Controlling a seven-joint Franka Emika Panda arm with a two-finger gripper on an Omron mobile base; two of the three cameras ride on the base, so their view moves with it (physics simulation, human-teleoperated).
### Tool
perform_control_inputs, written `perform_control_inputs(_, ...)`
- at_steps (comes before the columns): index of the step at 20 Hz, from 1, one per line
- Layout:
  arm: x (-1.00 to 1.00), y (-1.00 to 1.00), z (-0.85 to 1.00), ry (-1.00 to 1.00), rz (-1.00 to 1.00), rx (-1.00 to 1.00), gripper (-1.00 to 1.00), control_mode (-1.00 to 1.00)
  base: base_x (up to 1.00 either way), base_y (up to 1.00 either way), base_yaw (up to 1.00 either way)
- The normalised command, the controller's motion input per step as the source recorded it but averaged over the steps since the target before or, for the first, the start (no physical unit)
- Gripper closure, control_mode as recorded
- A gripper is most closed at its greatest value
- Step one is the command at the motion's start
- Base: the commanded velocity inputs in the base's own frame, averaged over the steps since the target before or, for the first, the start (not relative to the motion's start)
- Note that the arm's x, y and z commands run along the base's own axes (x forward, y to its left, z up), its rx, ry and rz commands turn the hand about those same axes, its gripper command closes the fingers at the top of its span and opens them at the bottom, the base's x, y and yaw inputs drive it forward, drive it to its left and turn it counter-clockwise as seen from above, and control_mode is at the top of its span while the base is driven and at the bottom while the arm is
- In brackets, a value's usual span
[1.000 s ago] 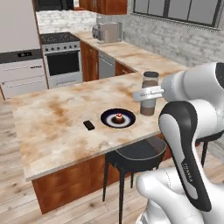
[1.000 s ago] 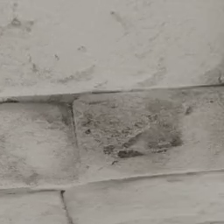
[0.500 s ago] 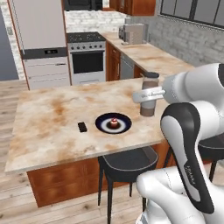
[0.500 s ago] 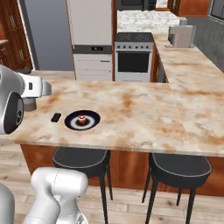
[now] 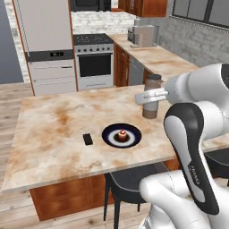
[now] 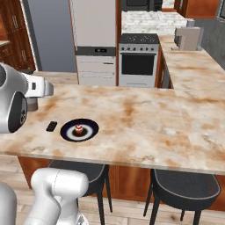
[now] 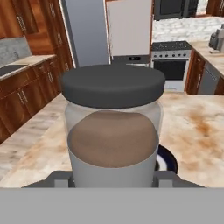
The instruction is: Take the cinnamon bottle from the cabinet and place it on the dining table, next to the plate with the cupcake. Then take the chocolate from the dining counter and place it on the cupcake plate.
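cinnamon bottle (image 7: 113,131) upright between fingers (image 7: 59,179); gripper (image 5: 150,96) clamped on it

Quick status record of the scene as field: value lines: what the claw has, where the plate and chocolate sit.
claw: shut on the cinnamon bottle, held upright over the dining table
plate: on the table, cupcake in its middle
chocolate: on the table, beside the plate, apart from it
step done: none; bottle not yet set down
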Motion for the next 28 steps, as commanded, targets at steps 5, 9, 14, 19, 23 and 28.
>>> perform_control_inputs(5, 0.67, -0.92, -0.36, 0.00, 0.21, 0.08, 1.00, -1.00, 0.00, 0.00, 0.00)
perform_control_inputs(9, 0.98, -0.94, -0.74, 0.06, 0.26, 0.08, 1.00, -1.00, 0.00, 0.00, 0.00)
perform_control_inputs(14, 0.80, -0.69, -0.90, 0.07, 0.10, 0.02, 1.00, -1.00, 0.00, 0.00, 0.00)
perform_control_inputs(19, 0.62, -0.32, -0.99, 0.00, 0.00, -0.05, 1.00, -1.00, 0.00, 0.00, 0.00)
perform_control_inputs(23, 0.51, 0.00, -0.91, 0.00, 0.00, -0.04, 1.00, -1.00, 0.00, 0.00, 0.00)
perform_control_inputs(28, 0.43, -0.04, -0.66, 0.00, 0.00, -0.01, 1.00, -1.00, 0.00, 0.00, 0.00)
